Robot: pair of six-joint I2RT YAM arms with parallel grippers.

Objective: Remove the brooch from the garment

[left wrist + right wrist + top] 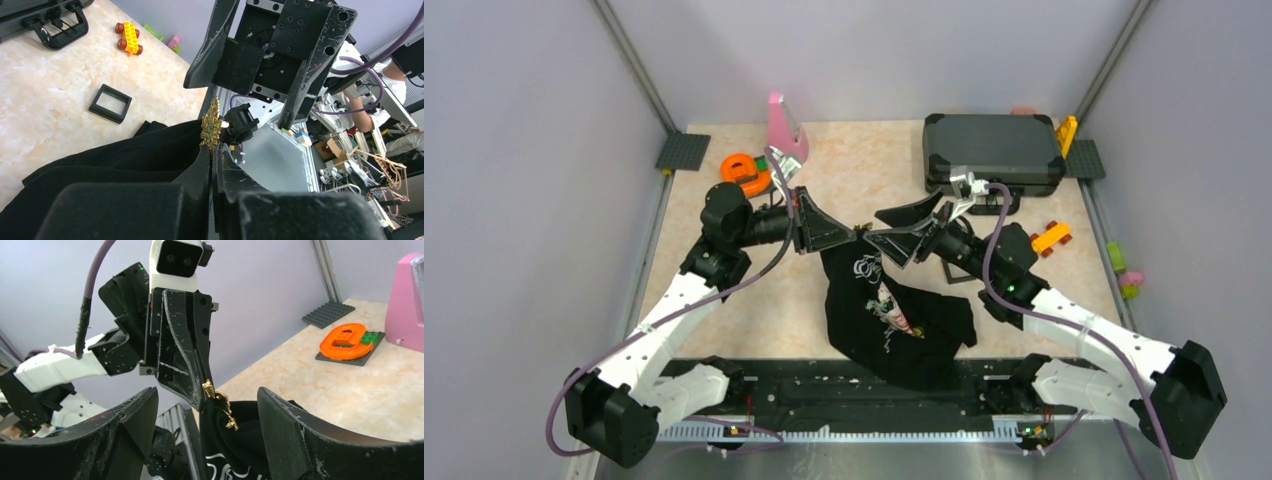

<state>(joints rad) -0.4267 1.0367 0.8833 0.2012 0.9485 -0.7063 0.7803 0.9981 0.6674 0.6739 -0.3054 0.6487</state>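
Observation:
The black garment (894, 320) lies on the table with its upper part lifted. My left gripper (854, 236) is shut on a fold of that cloth, right at the lower end of the gold brooch (211, 125). The brooch stands just past the left fingertips (205, 157) in the left wrist view. My right gripper (874, 227) is open and faces the left one. In the right wrist view the brooch (221, 407) hangs on the raised cloth (260, 440) between the wide-apart right fingers (292, 430), touching neither.
A dark grey hard case (992, 150) stands at the back right. A small black square frame (110, 103) and a yellow toy car (129, 38) lie on the table. An orange ring (746, 172) and a pink object (784, 128) are at the back left.

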